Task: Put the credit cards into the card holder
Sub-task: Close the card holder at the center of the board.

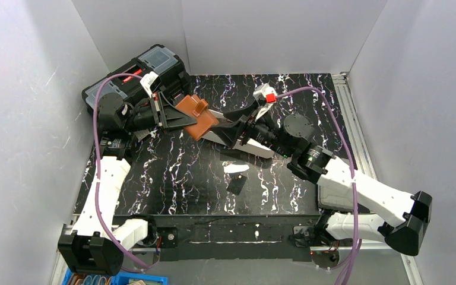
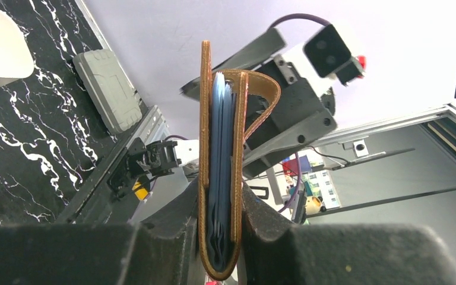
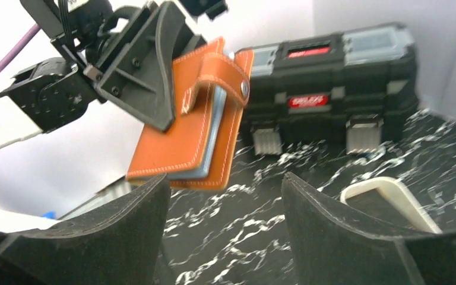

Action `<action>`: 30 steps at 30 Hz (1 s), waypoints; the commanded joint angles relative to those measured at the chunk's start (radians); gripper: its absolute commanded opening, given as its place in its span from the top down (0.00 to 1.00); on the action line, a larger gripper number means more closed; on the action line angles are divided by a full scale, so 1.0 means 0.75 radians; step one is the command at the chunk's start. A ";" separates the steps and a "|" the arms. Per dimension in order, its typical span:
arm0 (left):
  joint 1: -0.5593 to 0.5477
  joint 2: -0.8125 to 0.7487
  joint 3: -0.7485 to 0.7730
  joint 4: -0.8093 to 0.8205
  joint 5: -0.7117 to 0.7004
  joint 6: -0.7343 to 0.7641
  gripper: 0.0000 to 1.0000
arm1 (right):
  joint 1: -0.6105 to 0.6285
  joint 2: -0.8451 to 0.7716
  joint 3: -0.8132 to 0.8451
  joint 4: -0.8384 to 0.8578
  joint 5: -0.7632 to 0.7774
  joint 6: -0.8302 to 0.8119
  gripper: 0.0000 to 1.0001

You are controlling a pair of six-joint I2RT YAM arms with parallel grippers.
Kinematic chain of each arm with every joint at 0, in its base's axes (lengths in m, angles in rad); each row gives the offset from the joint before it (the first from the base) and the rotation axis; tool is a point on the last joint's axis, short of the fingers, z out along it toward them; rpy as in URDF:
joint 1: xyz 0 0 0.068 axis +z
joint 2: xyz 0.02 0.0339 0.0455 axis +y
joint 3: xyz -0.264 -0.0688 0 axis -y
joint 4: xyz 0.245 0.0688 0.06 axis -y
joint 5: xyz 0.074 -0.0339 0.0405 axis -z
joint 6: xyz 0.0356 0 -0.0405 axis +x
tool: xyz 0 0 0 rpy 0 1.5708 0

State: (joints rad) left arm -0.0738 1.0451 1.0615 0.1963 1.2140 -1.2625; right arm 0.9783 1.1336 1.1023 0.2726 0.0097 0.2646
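The card holder (image 1: 199, 117), a small brown leather wallet, hangs above the back of the table with my left gripper (image 1: 183, 116) shut on it. In the left wrist view it stands edge-on between my fingers, the card holder (image 2: 221, 148) showing blue-grey lining, with the left gripper (image 2: 221, 237) clamped on its fold. My right gripper (image 1: 230, 133) is just right of it, open and holding nothing. In the right wrist view the card holder (image 3: 184, 130) hangs with its strap snapped beyond the open right gripper (image 3: 225, 205). One dark credit card (image 1: 236, 184) lies flat on the marble table.
A big black toolbox (image 1: 136, 77) stands at the back left, also the toolbox (image 3: 338, 83) behind the wallet. A long white tray (image 1: 255, 149) lies under the right gripper, seen as the tray (image 3: 392, 196) at right. Grey walls close in on three sides.
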 commanded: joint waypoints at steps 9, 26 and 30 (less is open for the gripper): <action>0.001 -0.030 0.024 0.100 0.034 -0.008 0.86 | -0.132 0.160 0.001 0.517 -0.506 0.625 0.26; 0.024 -0.025 0.132 -0.296 0.067 0.372 0.20 | -0.123 0.150 0.240 -0.122 -0.404 0.056 0.99; 0.063 -0.016 0.204 -0.461 0.114 0.589 0.11 | -0.057 0.078 0.240 -0.307 -0.236 -0.291 0.99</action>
State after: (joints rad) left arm -0.0536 1.0473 1.1419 0.0124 1.2419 -1.0275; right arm 0.8906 1.2713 1.2221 0.2020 -0.3103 0.3855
